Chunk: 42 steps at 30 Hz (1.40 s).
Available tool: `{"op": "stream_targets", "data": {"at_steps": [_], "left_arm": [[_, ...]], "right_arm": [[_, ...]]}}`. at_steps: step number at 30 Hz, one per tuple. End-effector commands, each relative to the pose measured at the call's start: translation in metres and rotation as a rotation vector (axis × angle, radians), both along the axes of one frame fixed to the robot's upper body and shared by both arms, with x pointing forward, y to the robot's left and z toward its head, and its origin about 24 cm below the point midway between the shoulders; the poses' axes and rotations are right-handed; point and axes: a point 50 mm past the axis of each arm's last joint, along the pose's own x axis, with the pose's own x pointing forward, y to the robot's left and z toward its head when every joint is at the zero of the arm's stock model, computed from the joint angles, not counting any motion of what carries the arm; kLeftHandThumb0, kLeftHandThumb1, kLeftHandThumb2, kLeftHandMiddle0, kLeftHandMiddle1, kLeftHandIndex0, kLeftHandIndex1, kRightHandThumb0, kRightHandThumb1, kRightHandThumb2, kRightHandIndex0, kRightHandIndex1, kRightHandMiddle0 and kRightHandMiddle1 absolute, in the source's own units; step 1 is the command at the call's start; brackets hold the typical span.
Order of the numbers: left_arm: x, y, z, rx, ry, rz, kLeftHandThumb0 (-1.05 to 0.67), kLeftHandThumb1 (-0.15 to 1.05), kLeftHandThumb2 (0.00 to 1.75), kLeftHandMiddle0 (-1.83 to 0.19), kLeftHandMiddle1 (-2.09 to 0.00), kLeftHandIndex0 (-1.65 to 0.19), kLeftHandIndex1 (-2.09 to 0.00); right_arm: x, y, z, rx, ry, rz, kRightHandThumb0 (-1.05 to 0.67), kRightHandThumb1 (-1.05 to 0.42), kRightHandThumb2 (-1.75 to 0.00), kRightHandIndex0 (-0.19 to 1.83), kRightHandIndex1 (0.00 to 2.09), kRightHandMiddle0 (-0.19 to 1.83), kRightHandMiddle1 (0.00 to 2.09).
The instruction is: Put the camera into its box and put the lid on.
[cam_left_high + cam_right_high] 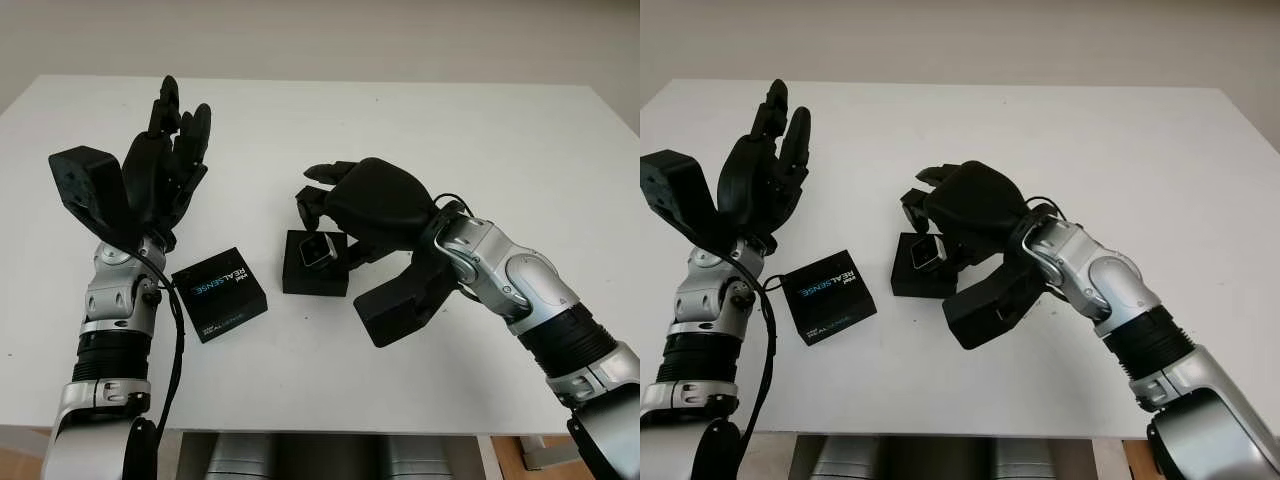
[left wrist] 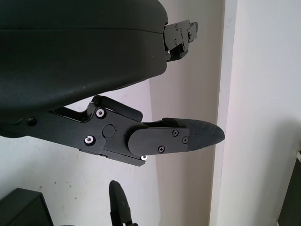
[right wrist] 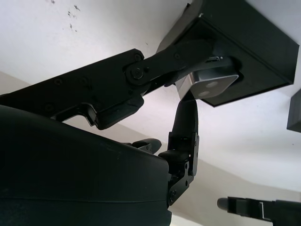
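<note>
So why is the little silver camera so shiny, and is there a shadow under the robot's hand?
In the right wrist view the camera catches the light on its silver face, bright against the dark box it sits in. In the left eye view the right hand throws just a faint soft shadow on the white table, so the light is even, with no harsh glare.

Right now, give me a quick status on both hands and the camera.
Right hand shut on camera, seating it in box. Left hand open, raised above table. Lid beside box, off, nothing blocking.
</note>
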Motion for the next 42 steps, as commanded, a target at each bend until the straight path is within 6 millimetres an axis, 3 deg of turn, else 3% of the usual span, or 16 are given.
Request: {"op": "stream_targets", "data": {"at_steps": [1, 26, 31, 42], "left_arm": [[-0.001, 0.001, 0.002, 0.007, -0.012, 0.001, -0.61, 1.05, 0.41, 0.19, -0.05, 0.19, -0.04], [-0.002, 0.0, 0.001, 0.011, -0.014, 0.0, -0.61, 1.05, 0.42, 0.19, -0.04, 0.19, -0.04], [-0.002, 0.001, 0.001, 0.016, -0.015, 0.0, -0.62, 1.05, 0.41, 0.19, -0.05, 0.19, -0.04], [-0.003, 0.002, 0.001, 0.028, -0.018, 0.002, -0.62, 1.05, 0.43, 0.19, -0.05, 0.19, -0.03]], "right_arm": [[0.002, 0.003, 0.004, 0.01, -0.005, 0.007, -0.68, -0.95, -0.05, 0.37, 0.05, 0.31, 1.15], [0.003, 0.005, -0.002, 0.075, 0.03, 0.024, -0.6, -0.95, -0.05, 0.4, 0.07, 0.39, 1.07], [0.003, 0.005, -0.004, 0.124, 0.033, 0.068, -0.46, -0.97, -0.05, 0.48, 0.11, 0.49, 1.23], [0.004, 0.003, -0.006, 0.116, -0.001, 0.101, -0.43, -0.99, -0.06, 0.49, 0.12, 0.45, 1.36]]}}
